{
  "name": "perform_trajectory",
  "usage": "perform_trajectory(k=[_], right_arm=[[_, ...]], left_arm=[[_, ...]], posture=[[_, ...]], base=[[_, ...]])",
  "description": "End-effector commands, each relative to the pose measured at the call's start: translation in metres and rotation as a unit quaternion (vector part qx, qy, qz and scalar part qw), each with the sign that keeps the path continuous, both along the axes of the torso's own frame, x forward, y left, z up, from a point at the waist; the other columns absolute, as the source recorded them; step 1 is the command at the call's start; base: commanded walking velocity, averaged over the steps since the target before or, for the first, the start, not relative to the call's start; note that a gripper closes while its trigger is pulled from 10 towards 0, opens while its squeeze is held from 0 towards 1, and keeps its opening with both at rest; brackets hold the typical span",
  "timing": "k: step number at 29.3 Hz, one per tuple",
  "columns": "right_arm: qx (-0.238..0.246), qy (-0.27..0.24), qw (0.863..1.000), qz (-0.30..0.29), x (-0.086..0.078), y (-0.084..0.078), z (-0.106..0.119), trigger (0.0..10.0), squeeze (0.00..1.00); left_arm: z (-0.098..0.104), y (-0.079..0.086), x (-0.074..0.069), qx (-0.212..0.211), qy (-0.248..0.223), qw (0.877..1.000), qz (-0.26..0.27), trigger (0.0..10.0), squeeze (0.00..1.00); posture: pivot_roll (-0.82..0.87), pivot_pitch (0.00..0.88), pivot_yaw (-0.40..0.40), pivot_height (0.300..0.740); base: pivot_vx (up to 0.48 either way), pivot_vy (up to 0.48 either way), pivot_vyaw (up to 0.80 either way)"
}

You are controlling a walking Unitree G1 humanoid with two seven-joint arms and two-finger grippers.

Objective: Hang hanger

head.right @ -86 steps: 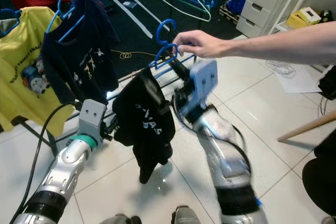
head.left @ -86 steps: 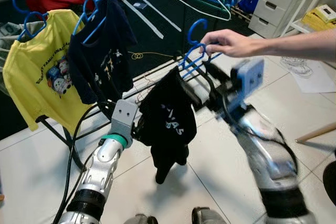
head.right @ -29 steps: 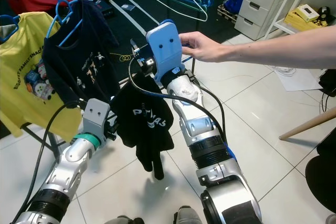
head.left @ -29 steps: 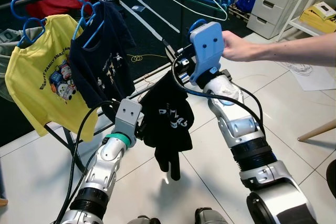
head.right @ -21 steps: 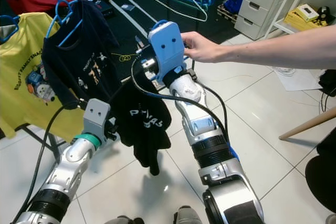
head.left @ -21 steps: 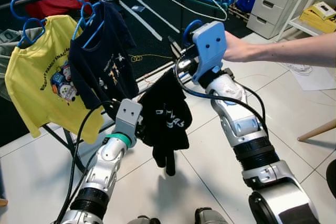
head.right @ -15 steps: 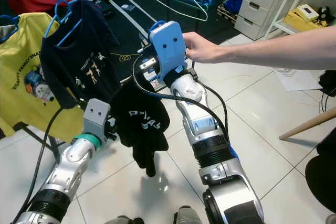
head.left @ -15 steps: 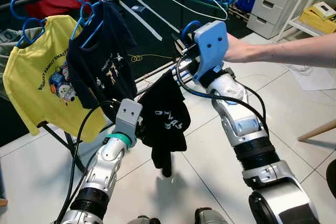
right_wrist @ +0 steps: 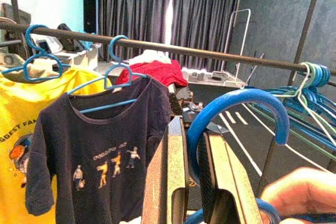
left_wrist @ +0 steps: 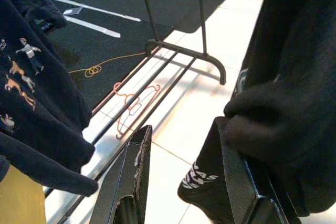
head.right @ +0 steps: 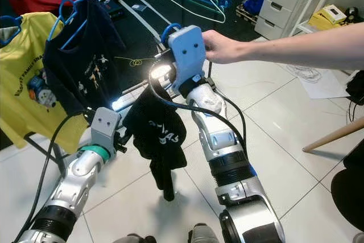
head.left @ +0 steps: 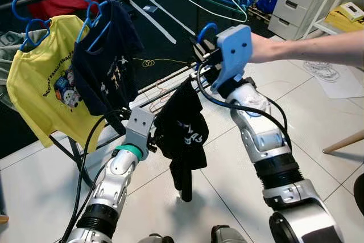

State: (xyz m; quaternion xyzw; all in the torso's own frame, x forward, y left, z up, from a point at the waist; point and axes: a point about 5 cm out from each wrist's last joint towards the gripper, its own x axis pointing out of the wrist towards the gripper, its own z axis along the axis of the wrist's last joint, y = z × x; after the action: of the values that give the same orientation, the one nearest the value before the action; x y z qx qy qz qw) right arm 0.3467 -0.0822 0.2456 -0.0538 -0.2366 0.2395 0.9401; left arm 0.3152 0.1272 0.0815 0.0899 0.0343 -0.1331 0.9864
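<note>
The right gripper (right_wrist: 193, 182) is clenching the blue hanger (right_wrist: 231, 114) between its jaws, while the left gripper (left_wrist: 184, 177) is gaping beside the black shirt (head.left: 183, 129).

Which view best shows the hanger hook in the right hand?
The right wrist view: the blue hook curves up close between the right hand's fingers. Both eye views show it small, peeking behind the wrist's blue housing. The left wrist view shows black cloth instead.

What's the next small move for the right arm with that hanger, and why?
Probably lift the right end effector up toward the rail, hook first. Its fingers are clamped on the blue hanger carrying the black shirt. The hook sits below the rail, beside the navy shirt. A person's hand is at the wrist, so move slowly.
</note>
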Motion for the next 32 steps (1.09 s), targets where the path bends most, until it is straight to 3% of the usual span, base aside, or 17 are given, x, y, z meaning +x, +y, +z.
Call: perform_trajectory(k=[1,2,4,15,19,26,29,31,32], right_arm=[[0.015,-0.009,1.000,0.001,-0.004,-0.004,0.004,0.0,0.00],[0.015,-0.009,1.000,0.001,-0.004,-0.004,0.004,0.0,0.00],[0.033,-0.011,0.999,-0.005,-0.008,-0.013,0.004,10.0,0.00],[0.053,-0.012,0.998,-0.026,-0.014,-0.028,0.002,10.0,0.00],[0.067,0.028,0.995,-0.065,-0.010,-0.050,-0.018,10.0,0.00],[0.061,0.036,0.994,-0.078,-0.009,-0.057,-0.023,10.0,0.00],[0.063,0.032,0.993,-0.097,-0.008,-0.068,-0.020,10.0,0.00],[0.074,0.024,0.990,-0.121,-0.007,-0.081,-0.015,10.0,0.00],[0.074,0.024,0.990,-0.121,-0.007,-0.081,-0.015,10.0,0.00]], left_arm=[[-0.007,0.002,-0.004,0.005,0.016,1.000,0.002,10.0,0.00],[-0.007,0.002,-0.004,0.005,0.016,1.000,0.002,10.0,0.00],[-0.001,0.004,-0.003,0.001,0.008,1.000,0.001,10.0,0.00],[0.020,0.004,0.001,-0.005,-0.024,1.000,-0.017,10.0,0.00],[0.027,-0.004,-0.002,0.004,-0.034,0.998,-0.046,10.0,0.00],[0.031,-0.006,-0.006,0.013,-0.035,0.996,-0.075,10.0,0.00],[0.048,0.004,-0.008,0.022,-0.047,0.992,-0.111,10.0,0.00],[0.066,0.023,-0.009,0.065,-0.056,0.984,-0.158,10.0,0.00],[0.066,0.023,-0.009,0.065,-0.056,0.984,-0.158,10.0,0.00]], posture=[[-0.15,0.036,0.122,0.740],[-0.15,0.036,0.122,0.740],[-0.15,0.040,0.125,0.740],[-0.14,0.041,0.129,0.740],[-0.14,0.042,0.124,0.740],[-0.13,0.047,0.118,0.740],[-0.12,0.049,0.114,0.740],[-0.11,0.052,0.122,0.740],[-0.11,0.052,0.122,0.740]], base=[[0.000,0.000,0.00],[0.000,0.000,0.00],[0.000,0.000,0.00],[0.000,0.000,0.00],[0.000,0.000,0.00],[0.000,0.000,0.00],[0.000,0.000,0.00],[0.000,0.000,0.00],[0.000,0.000,0.00]])
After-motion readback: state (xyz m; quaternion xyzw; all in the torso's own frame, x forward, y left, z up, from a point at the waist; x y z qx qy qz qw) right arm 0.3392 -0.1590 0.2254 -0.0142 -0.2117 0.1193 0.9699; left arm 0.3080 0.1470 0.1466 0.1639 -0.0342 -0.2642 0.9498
